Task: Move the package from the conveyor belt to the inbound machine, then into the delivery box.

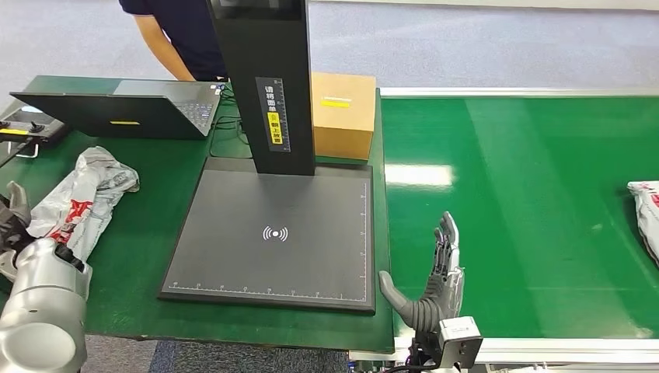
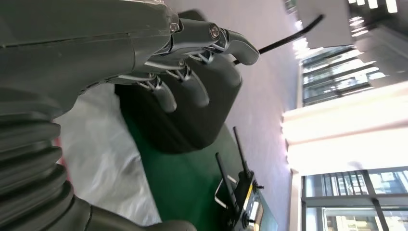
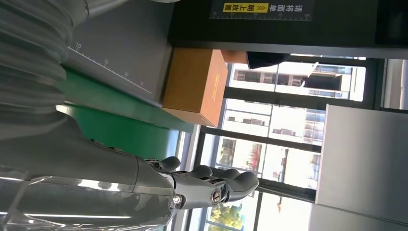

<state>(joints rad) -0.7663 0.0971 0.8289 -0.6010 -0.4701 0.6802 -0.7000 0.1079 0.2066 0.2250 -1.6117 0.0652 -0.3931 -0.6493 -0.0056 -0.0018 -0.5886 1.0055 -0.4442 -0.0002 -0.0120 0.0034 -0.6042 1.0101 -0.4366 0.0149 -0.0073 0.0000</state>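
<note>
A white plastic package (image 1: 646, 217) with red print lies on the green conveyor belt (image 1: 528, 202) at the far right, cut off by the frame edge. My right hand (image 1: 437, 276) stands open at the belt's near left corner, fingers straight and holding nothing, far from that package. The inbound machine is a black scanning plate (image 1: 272, 241) with a black post (image 1: 268, 78); the plate is bare. A second white package (image 1: 81, 194) lies crumpled on the green table to its left. My left hand (image 1: 11, 221) is beside this package, fingers (image 2: 192, 79) loosely bent above the package (image 2: 106, 159), gripping nothing.
A brown cardboard box (image 1: 342, 113) stands behind the plate, right of the post, seen again as the box (image 3: 197, 86). An open laptop (image 1: 116, 109) and a remote controller (image 1: 23, 128) sit at the back left. A person (image 1: 179, 39) stands behind the table.
</note>
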